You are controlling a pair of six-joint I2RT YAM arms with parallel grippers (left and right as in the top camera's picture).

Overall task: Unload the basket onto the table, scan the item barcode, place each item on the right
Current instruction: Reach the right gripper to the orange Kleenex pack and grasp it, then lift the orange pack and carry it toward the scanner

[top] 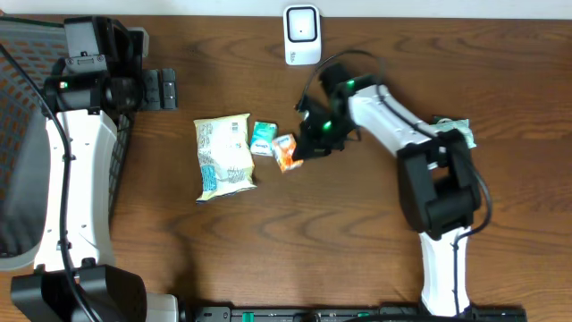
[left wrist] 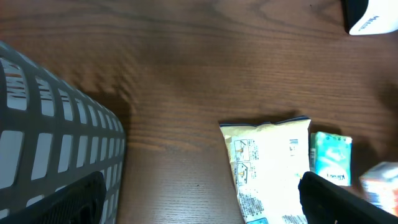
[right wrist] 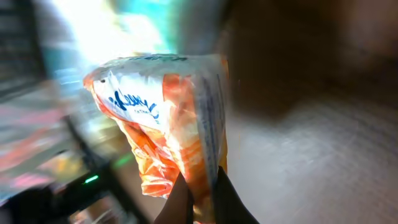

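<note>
A small orange-and-white snack packet (right wrist: 168, 118) is pinched at its lower edge between the black fingers of my right gripper (right wrist: 202, 202), which is shut on it. From overhead the packet (top: 286, 154) hangs just left of the right gripper (top: 306, 145), near the table's middle. The white barcode scanner (top: 302, 36) stands at the far edge, beyond that gripper. My left gripper (top: 164, 89) is at the far left by the basket, open with nothing in it; in its wrist view the pale snack bag and bare wood show between the fingers.
A pale yellow snack bag (top: 223, 156) and a teal packet (top: 263, 139) lie left of the held packet. A grey mesh basket (top: 18, 134) fills the left edge. A greenish packet (top: 458, 131) lies by the right arm.
</note>
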